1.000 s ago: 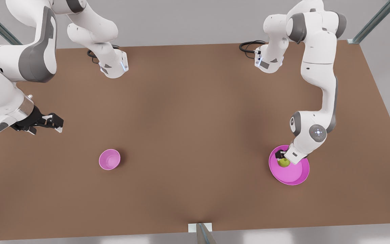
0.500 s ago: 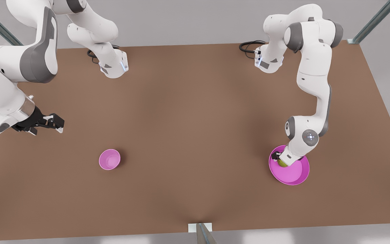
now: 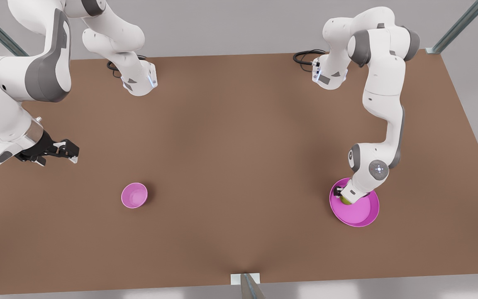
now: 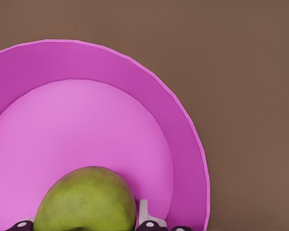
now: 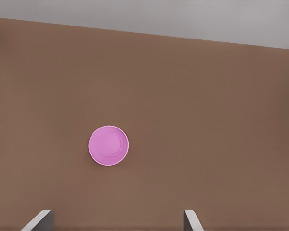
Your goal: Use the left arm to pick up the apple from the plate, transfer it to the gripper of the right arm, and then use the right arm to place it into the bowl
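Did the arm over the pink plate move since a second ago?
Yes. Against the plate, which stayed put, the left arm's wrist sank lower and its gripper closed in on the apple.

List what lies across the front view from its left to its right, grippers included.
right gripper, waiting open above the table → bowl → left gripper down at the apple on the plate.

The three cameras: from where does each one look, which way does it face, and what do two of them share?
Front view: high, off the arms, looking down at the table; both arms show, left tool at the apple, right tool waiting.
Left wrist view: low over the plate, facing the apple; fingertips show.
Right wrist view: high, facing the bowl; open fingertips show.
Shared: front and right wrist views share the bowl.
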Robot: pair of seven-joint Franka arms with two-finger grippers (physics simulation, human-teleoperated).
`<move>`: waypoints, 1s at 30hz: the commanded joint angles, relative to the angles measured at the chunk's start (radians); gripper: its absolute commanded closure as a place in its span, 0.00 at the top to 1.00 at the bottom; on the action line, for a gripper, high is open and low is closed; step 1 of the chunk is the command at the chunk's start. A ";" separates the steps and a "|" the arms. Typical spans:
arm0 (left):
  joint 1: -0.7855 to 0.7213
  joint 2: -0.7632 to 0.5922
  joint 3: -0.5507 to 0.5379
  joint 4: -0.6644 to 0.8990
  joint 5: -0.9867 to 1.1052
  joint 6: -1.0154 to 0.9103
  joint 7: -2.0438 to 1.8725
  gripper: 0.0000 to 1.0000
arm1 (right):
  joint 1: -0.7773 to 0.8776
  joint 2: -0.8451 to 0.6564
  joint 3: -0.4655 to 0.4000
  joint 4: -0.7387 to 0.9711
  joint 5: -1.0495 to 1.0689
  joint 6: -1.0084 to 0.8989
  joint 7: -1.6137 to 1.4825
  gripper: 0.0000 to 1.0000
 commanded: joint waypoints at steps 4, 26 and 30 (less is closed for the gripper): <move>-0.001 0.006 0.000 0.001 0.001 0.014 0.004 0.82 | 0.000 -0.001 0.000 0.001 0.001 0.000 -0.001 1.00; -0.001 -0.002 0.000 0.024 0.001 0.011 0.004 0.74 | 0.000 -0.001 0.000 0.001 0.001 0.000 -0.001 1.00; -0.003 0.007 0.000 0.023 0.001 0.011 0.004 0.74 | -0.001 -0.001 0.000 0.001 0.001 0.002 -0.001 1.00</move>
